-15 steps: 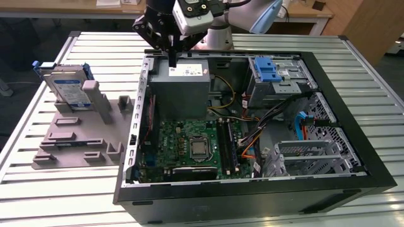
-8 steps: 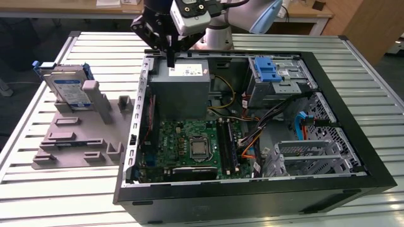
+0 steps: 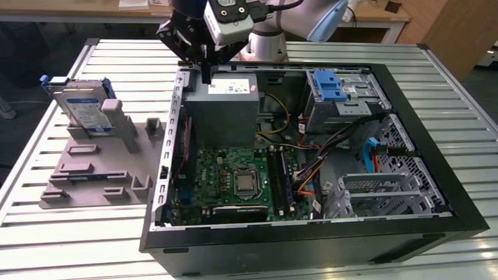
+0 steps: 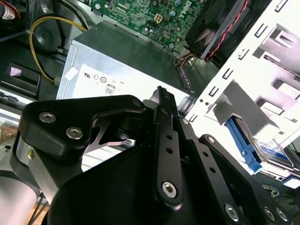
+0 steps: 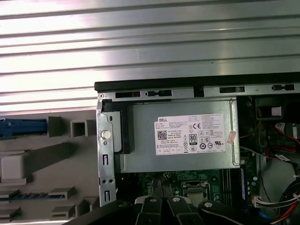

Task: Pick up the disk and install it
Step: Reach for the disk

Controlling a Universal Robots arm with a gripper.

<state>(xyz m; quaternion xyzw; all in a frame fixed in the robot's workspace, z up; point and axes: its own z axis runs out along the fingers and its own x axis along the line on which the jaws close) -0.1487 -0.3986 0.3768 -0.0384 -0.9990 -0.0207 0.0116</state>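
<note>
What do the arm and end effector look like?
Arm: silver-grey tubes with a light blue joint cap. End effector: black, angular linkage fingers studded with silver screw heads; a grey camera box sits at the wrist.

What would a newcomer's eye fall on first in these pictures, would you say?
The open computer case, its insides exposed, dominates the slatted table. The gripper hangs over the grey power supply inside it, while the disk stands on edge in a grey holder on the exterior view's left.
</note>
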